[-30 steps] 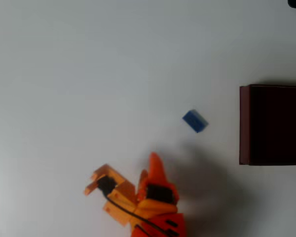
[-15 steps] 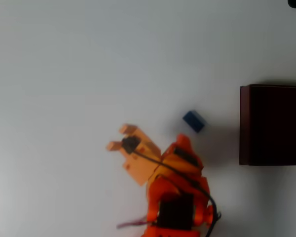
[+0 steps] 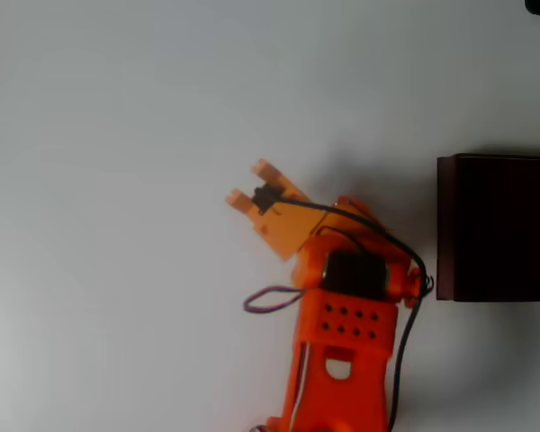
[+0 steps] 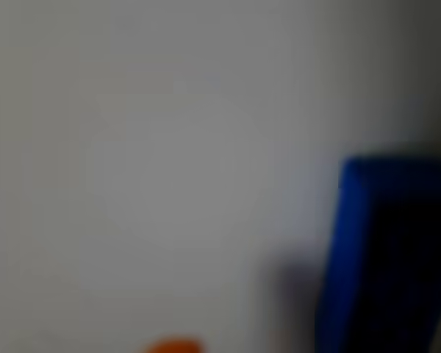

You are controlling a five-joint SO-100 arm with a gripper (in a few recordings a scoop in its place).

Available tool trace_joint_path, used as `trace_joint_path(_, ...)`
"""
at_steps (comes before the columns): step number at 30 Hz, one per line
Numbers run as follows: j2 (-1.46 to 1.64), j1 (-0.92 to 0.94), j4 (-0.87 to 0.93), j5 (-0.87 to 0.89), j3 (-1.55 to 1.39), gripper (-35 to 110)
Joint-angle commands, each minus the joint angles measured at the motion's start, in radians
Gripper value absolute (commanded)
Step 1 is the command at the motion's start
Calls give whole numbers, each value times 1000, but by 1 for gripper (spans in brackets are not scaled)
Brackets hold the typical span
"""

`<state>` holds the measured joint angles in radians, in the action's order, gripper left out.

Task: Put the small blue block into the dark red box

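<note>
The orange arm has swung right across the white counter, and its tool now covers the small blue block, blurred at the wrist view's right edge. Jaw opening: cannot tell. The dark red box waits right.
</note>
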<state>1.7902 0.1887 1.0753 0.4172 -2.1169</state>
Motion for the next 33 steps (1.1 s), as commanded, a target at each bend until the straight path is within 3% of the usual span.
trace_joint_path(1, -44, 18, -5, -3, 84, 20)
trace_joint_path(23, -253, 114, -44, -75, 164, 20)
trace_joint_path(33, -330, 158, 28, -72, 238, 0)
